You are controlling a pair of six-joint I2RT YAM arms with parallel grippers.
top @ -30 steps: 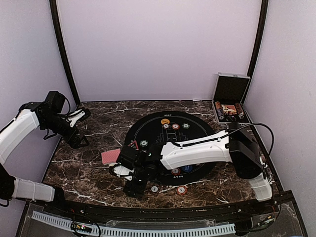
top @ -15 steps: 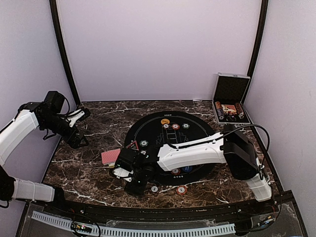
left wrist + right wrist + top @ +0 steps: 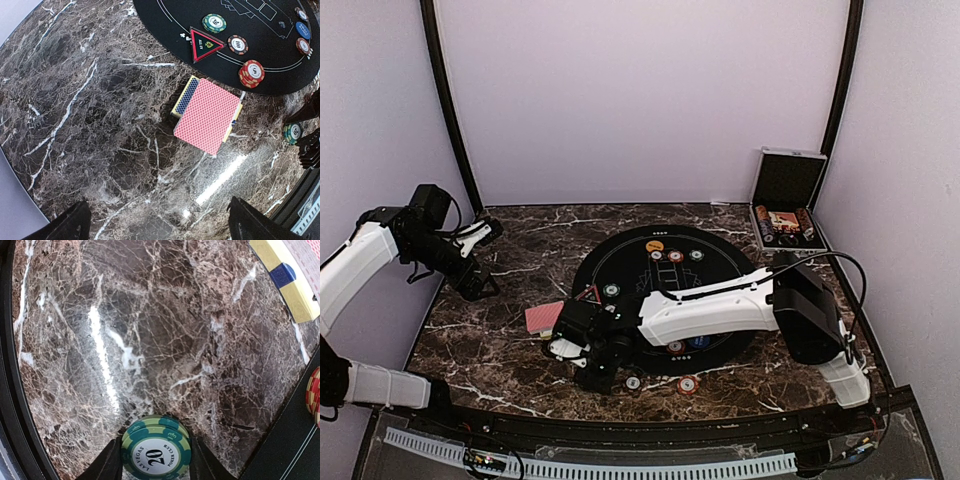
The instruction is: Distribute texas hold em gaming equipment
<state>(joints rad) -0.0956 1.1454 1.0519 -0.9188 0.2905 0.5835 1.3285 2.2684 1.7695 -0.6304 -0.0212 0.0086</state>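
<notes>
A small stack of green poker chips (image 3: 156,450) marked 20 stands on the marble, and my right gripper (image 3: 156,456) is shut on it, with a finger (image 3: 111,465) pressed to each side. From above, that gripper (image 3: 595,372) sits low at the mat's near-left rim. A red-backed card deck (image 3: 207,114) lies on a yellow and blue card box, left of the black round mat (image 3: 665,290). On the mat lie a green chip (image 3: 214,22), a red chip stack (image 3: 251,73), an orange button (image 3: 654,245) and a blue disc (image 3: 698,341). My left gripper (image 3: 488,260) hangs open and empty at the far left.
A red triangular marker (image 3: 205,45) lies on the mat near the deck. Two loose chips (image 3: 688,384) rest on the marble by the near edge. The silver-edged black case (image 3: 785,200) stands open at the back right. The right arm stretches across the mat.
My right gripper has lowered slightly and its jaws have drawn in onto the green chips. The left arm has not moved.
</notes>
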